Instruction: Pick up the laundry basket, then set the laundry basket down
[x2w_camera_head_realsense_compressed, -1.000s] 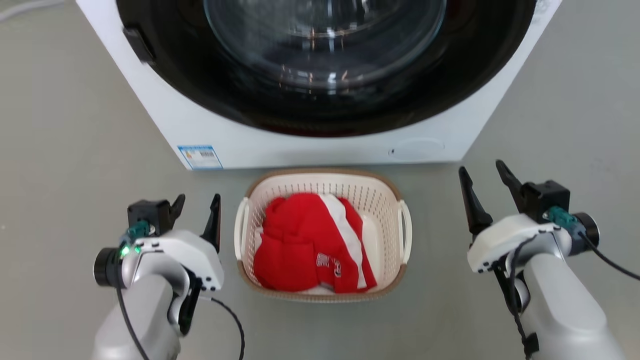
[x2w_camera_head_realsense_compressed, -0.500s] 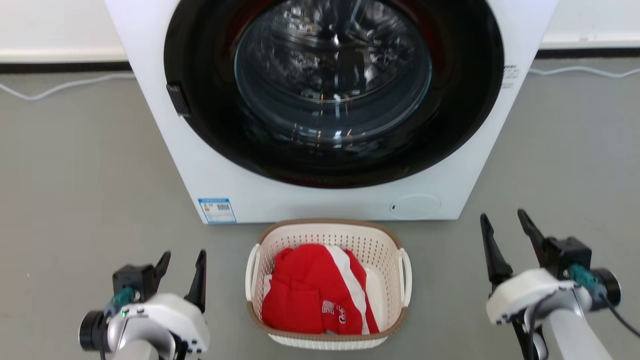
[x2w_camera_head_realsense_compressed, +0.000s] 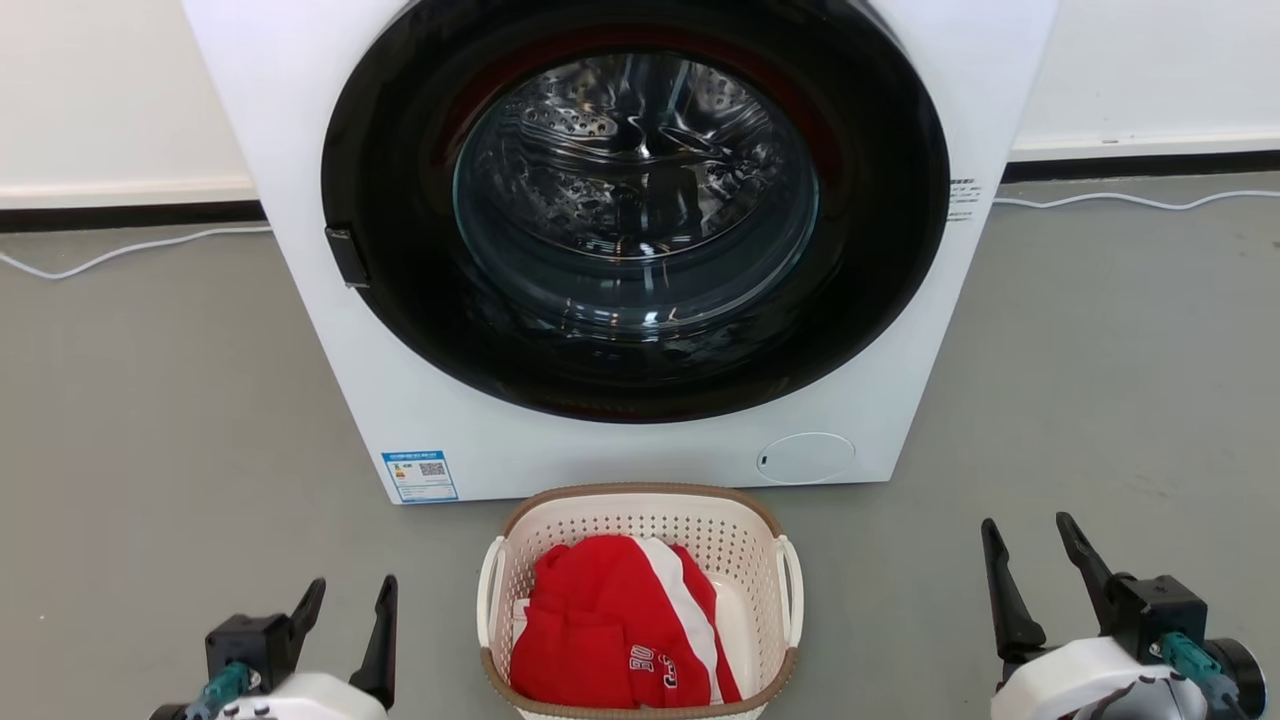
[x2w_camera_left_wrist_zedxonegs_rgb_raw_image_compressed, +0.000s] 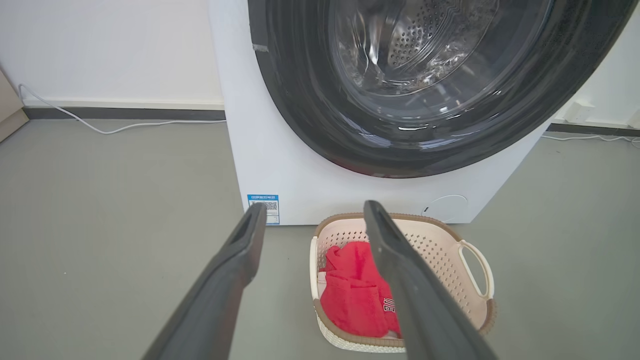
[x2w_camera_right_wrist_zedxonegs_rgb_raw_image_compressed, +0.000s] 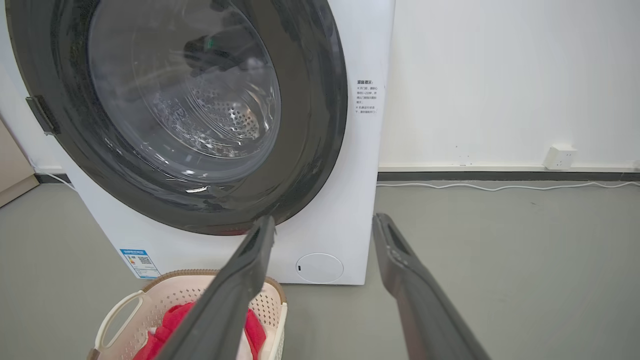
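You have the laundry basket (x2w_camera_head_realsense_compressed: 600, 525) standing upright on the grey floor (x2w_camera_head_realsense_compressed: 150, 400), just in front of the white washing machine (x2w_camera_head_realsense_compressed: 300, 250), its far rim near the machine's base and below the round glass door (x2w_camera_head_realsense_compressed: 635, 190). A red garment (x2w_camera_head_realsense_compressed: 600, 640) with a white stripe and white lettering lies heaped inside it, leaving some bare basket on its right side. Your left gripper (x2w_camera_head_realsense_compressed: 353, 582) sits low at the basket's left, apart from the white loop handle (x2w_camera_head_realsense_compressed: 489, 590) on that side, with its jaws parted to a moderate gap and nothing between them. Your right gripper (x2w_camera_head_realsense_compressed: 1025, 520) is farther off, well apart from the basket on its right, with its jaws likewise spread and empty. Neither gripper touches the basket. In the left wrist view the basket lies beyond the jaws, and one jaw crosses in front of the garment. In the right wrist view the basket shows at the lower left, with one jaw crossing in front of its far rim. A blue label (x2w_camera_head_realsense_compressed: 420, 476) is stuck at the lower left of the machine's front. A white cable (x2w_camera_head_realsense_compressed: 100, 262) runs along the floor by the wall, and a wall socket (x2w_camera_right_wrist_zedxonegs_rgb_raw_image_compressed: 559, 157) sits low on the wall to the machine's right.
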